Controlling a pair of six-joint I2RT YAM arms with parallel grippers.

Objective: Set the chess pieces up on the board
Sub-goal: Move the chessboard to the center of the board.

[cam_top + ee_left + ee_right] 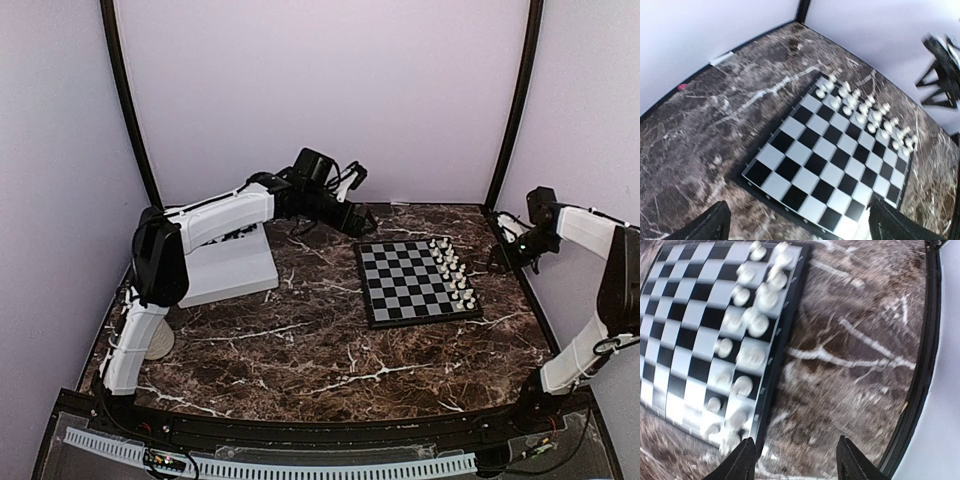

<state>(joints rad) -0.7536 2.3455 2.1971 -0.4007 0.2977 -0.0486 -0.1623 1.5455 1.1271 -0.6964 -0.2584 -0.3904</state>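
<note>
The board (pixel 412 284) lies right of the table's middle, with black and silver checks and a thin black rim. White chess pieces (pixel 451 270) stand in two rows along its right side, and they also show in the left wrist view (pixel 867 114) and the right wrist view (pixel 747 325). My left gripper (pixel 360 216) hovers off the board's far-left corner, open and holding nothing; its fingertips (pixel 705 227) frame the board (pixel 825 160). My right gripper (pixel 797 465) is open over bare marble just right of the board's edge (pixel 772 375), and in the top view it (pixel 505 258) sits by the right wall.
A white rectangular tray (pixel 235 268) lies at the left under my left arm. A pale round object (pixel 158 345) sits by the left arm's base. Black frame posts (pixel 515 110) and pale walls close in the marble table (pixel 330 350). The right arm (pixel 940 70) shows blurred in the left wrist view.
</note>
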